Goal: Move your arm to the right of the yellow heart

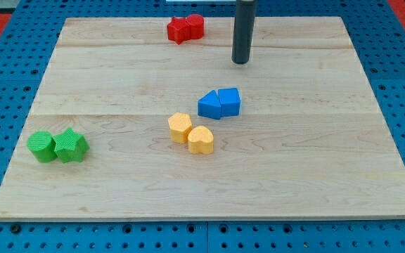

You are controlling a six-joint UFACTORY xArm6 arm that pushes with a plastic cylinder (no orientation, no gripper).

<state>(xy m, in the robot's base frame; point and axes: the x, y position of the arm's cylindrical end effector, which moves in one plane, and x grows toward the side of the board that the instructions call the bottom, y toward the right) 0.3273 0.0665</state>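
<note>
1. Nearest the camera: the front edge of the wooden board (209, 204), which rests on a blue pegboard (5, 232).
2. Yellow heart (201, 140): a small pale-yellow block with a rounded, lobed outline, lying flat near the middle of the board. This block is the landmark for every entry below.
3. Yellow hexagon (179, 127): touching the heart on its upper left side, same colour.
4. Two blue blocks: a blue wedge-like block (209, 105) and a blue cube (229, 101), touching each other, just above and slightly right of the heart, apart from it.
5. Two green blocks: a green round block (42, 146) and a green star (71, 145), side by side and touching, well to the left of the heart.
6. Two red blocks (185, 29): pressed together far above the heart, at the board's top edge; one is a star, the other round.
7. My tip (241, 62): there are no fingers to open or close, and it holds and touches nothing. It stands well above and somewhat right of the heart, beyond the blue pair.
8. Rod (244, 28): dark, straight, upright, entering from the view's top.
</note>
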